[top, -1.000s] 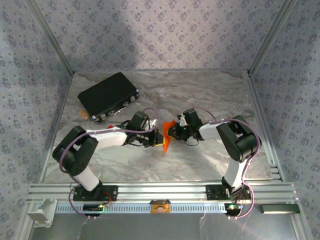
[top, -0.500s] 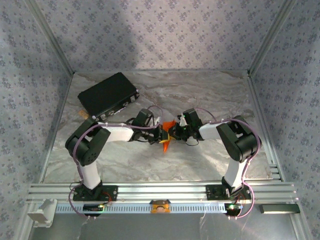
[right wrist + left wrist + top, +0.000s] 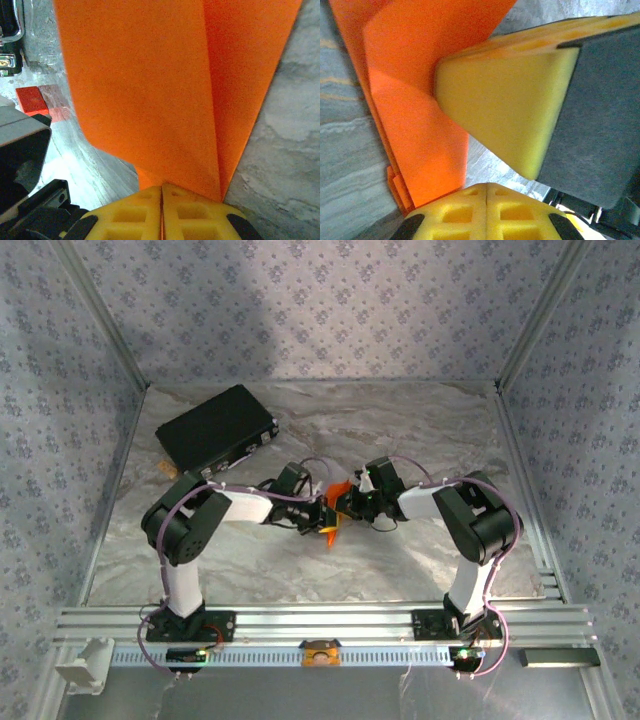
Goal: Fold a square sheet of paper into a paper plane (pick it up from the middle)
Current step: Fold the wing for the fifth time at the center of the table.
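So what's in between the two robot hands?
Folded orange paper: the right gripper pinches it, the shut left gripper sits beside it. Top view shows it.

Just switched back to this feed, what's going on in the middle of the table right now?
Both arms meet at the centre of the table with the orange paper between them; it is already folded, with a clear crease. The right gripper is shut on it near the middle of its length. The left gripper is shut too, right against the paper's edge, though whether it actually pinches the paper isn't clear. The black case sits apart at the back left.
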### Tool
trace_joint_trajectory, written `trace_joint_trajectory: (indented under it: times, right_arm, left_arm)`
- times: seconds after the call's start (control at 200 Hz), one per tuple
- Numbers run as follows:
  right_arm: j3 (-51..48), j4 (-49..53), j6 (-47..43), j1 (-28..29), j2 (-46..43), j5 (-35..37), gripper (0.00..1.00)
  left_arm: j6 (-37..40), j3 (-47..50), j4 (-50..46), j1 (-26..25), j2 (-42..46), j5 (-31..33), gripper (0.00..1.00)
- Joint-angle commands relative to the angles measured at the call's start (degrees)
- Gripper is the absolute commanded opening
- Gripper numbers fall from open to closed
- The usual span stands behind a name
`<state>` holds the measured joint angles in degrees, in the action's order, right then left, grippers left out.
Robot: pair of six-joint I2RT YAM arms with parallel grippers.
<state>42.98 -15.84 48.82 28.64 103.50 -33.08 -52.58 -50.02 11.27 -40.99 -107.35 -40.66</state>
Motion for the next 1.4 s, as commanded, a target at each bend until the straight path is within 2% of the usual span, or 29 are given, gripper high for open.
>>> trace_joint_trajectory:
  times: [0.0,0.7,1.394]
  right_arm:
    - [-1.71,5.55,-0.25,0.46,2.27,4.63,0.11]
    - [-1.94,6.07,-0.22,0.38,2.16,5.22,0.11]
    - [-1.81,6.52,-0.26,0.45,2.15,5.48,0.11]
  left_arm:
    - [1.85,-0.52,-1.75,-0.75,-0.92,-0.18,0.06]
    - [-0.01,5.26,0.66,-2.16,1.06,-1.19,0.06]
    - [3.33,9.69,-6.77,-5.15,4.95,0.04,0.06]
